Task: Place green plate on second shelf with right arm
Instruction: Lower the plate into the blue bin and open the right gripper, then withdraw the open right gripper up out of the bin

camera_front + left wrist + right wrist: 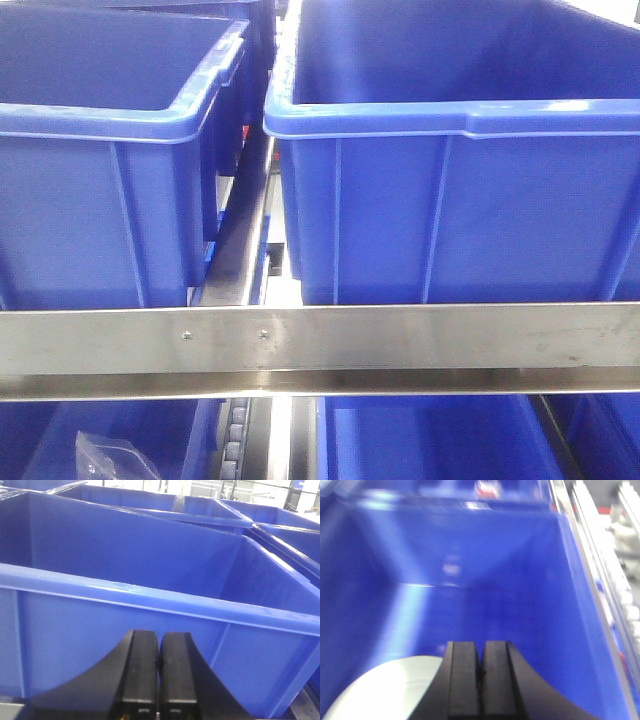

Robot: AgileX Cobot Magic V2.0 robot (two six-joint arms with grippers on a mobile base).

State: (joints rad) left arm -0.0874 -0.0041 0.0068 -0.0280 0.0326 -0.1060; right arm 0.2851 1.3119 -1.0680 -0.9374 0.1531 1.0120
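The green plate (pixel 385 690) shows pale and blurred at the lower left of the right wrist view, in front of a blue bin (pixel 520 605). My right gripper (pixel 480 652) is shut, its fingers over the plate's right edge; I cannot tell if they touch it. The second shelf (pixel 400 335) crosses the front view as a brushed steel rail with two small screws, and neither arm shows there. My left gripper (pixel 159 645) is shut on nothing, facing the outer wall of a blue bin (pixel 100 630).
Two large blue bins (pixel 90 200) (pixel 460 200) stand side by side on the rail's tier, with a narrow gap between them. Below are more blue bins, one holding a clear plastic bag (pixel 105 455). Roller rails (pixel 615 580) run beside the right bin.
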